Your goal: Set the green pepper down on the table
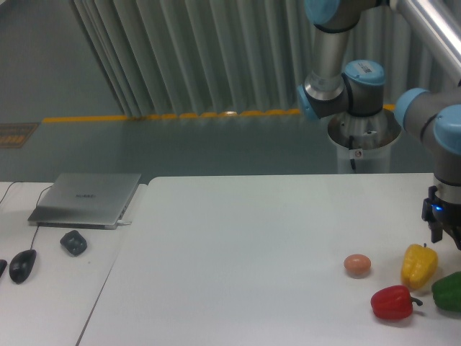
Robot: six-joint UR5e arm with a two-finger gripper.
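My pincer point(444, 234): one, dark, hanging at the far right edge of the view, above and a little behind the green pepper point(449, 291); mostly cut off by the frame, so I cannot tell whether its fingers are spread or pressed together; nothing seen pinched in it. Green pepper: one, glossy dark green, resting on the table point(238, 252) at its near right corner, partly out of frame, apart from my pincer. Neighbours, same corner: yellow pepper point(418, 265) just beside it to the left and behind; red pepper point(393, 302) just to the left, nearer the front; small brownish round item point(357, 265) further left. Step in hand, by my reckoning: the pepper sits on the table, so the placing looks done and I am clear of it. Next move, as I judge: lift straight away without brushing the yellow pepper well below my pincer, off to the left
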